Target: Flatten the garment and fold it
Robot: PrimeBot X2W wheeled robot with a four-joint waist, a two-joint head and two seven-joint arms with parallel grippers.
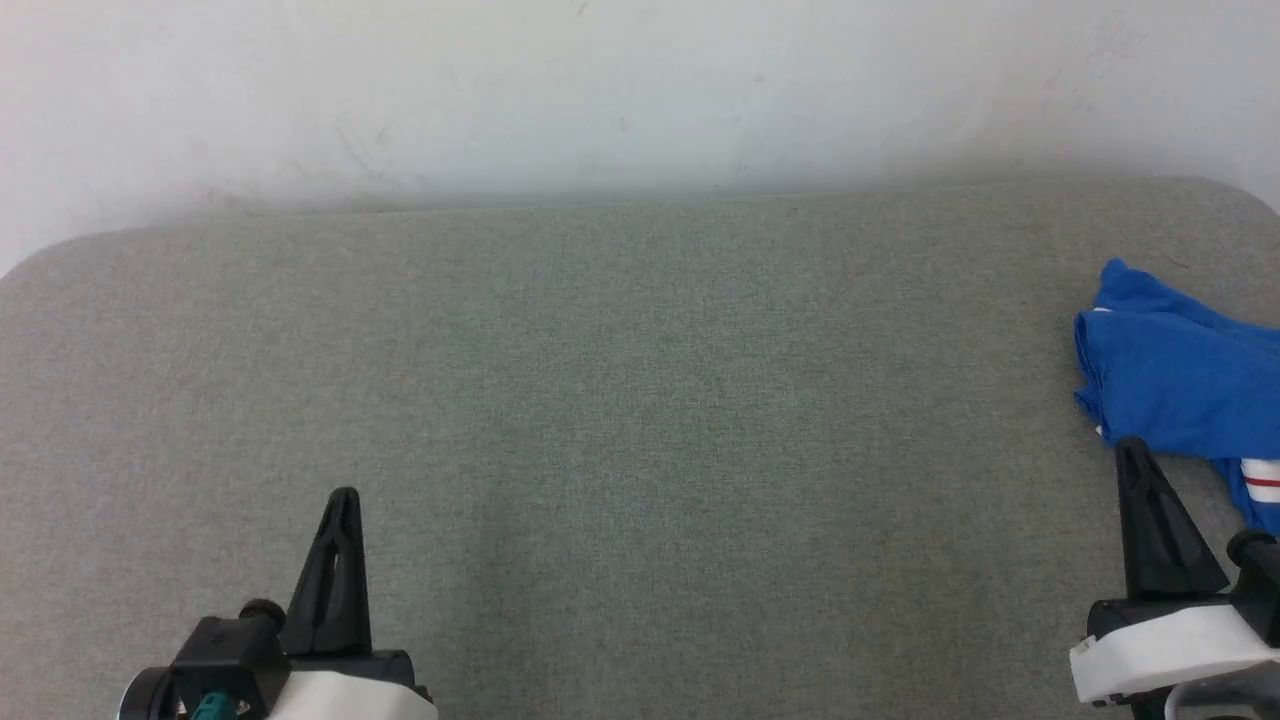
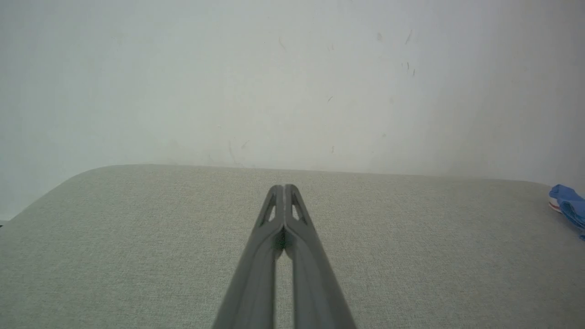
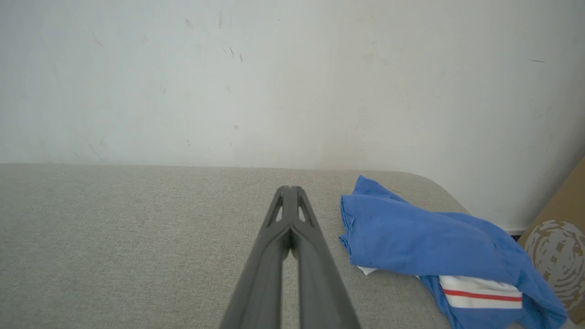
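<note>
The garment (image 1: 1185, 385), a royal-blue T-shirt with a white, red-striped sleeve end, lies bunched up at the table's right edge, partly cut off by the head view's border. The right wrist view shows the garment (image 3: 425, 242) just right of my fingers, not touching them. A small blue corner of the garment (image 2: 569, 205) appears far right in the left wrist view. My right gripper (image 1: 1132, 450) is shut and empty, its tip just below the shirt's near edge; the same right gripper (image 3: 289, 189) shows both fingers pressed together. My left gripper (image 1: 344, 497) is shut and empty at the lower left, as the left gripper (image 2: 284, 188) confirms.
The grey-green padded table (image 1: 640, 400) has rounded far corners and stands against a scuffed white wall (image 1: 640, 90). A brown cardboard box (image 3: 560, 246) with a pale printed emblem stands beyond the table's right end.
</note>
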